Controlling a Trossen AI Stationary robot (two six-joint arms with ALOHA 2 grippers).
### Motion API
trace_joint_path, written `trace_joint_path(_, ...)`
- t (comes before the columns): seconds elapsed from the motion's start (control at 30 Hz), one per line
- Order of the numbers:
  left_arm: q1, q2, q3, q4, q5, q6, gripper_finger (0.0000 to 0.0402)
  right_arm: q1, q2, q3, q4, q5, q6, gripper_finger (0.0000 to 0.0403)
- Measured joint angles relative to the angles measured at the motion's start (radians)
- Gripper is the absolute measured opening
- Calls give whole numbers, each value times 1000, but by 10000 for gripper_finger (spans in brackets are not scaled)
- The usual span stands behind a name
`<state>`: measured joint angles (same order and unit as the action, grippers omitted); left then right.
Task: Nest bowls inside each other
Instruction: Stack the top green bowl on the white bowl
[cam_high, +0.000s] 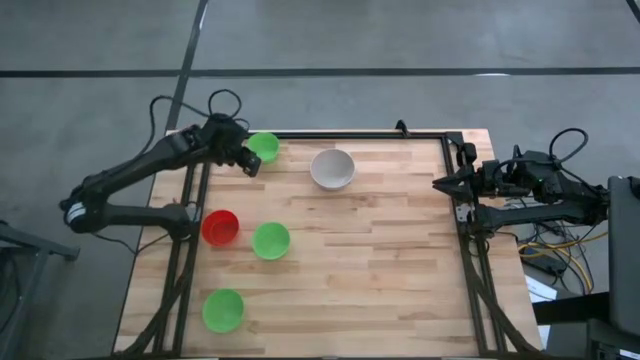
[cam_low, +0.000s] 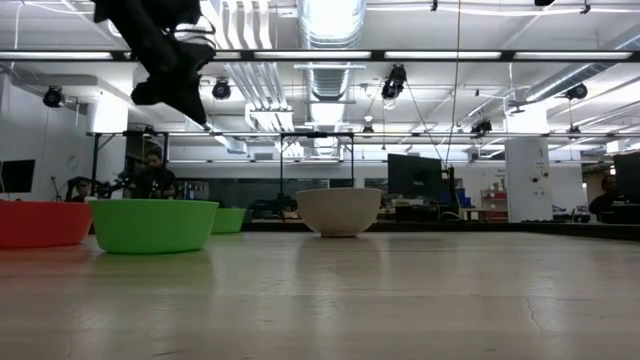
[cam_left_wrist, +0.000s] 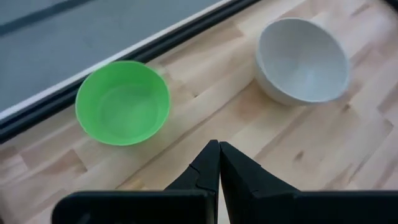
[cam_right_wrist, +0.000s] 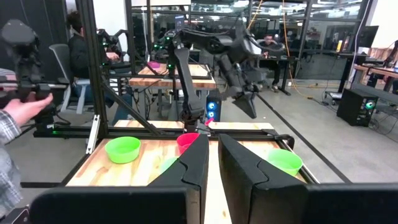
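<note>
Five bowls stand upright on their bases on the wooden table. One green bowl (cam_high: 263, 147) (cam_left_wrist: 122, 102) is at the far left, with the white-grey bowl (cam_high: 332, 168) (cam_left_wrist: 303, 60) to its right. The red bowl (cam_high: 220, 227) and a second green bowl (cam_high: 271, 240) sit side by side at mid left. A third green bowl (cam_high: 223, 310) is near the front left. My left gripper (cam_high: 248, 163) (cam_left_wrist: 219, 145) hangs shut above the table beside the far green bowl, tilted down and holding nothing. My right gripper (cam_high: 438, 183) (cam_right_wrist: 213, 138) waits level at the right edge, its fingers a narrow slit apart.
A black frame rail (cam_high: 350, 134) runs along the table's far edge, and more rails line both sides. The table's right half (cam_high: 400, 260) is bare wood. Beyond the table, a person's hand (cam_right_wrist: 22, 109) holds a controller and others sit at desks.
</note>
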<state>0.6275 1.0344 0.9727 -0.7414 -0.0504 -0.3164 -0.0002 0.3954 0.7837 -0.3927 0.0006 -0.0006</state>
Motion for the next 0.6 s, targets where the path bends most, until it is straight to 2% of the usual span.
trace_joint_path(0.17, 61, 87, 26, 36, 60, -17, 14, 0, 0, 0, 0, 0, 0, 34)
trace_joint_path(0.6, 134, 279, 156, 48, 106, -28, 14, 0, 0, 0, 0, 0, 0, 34)
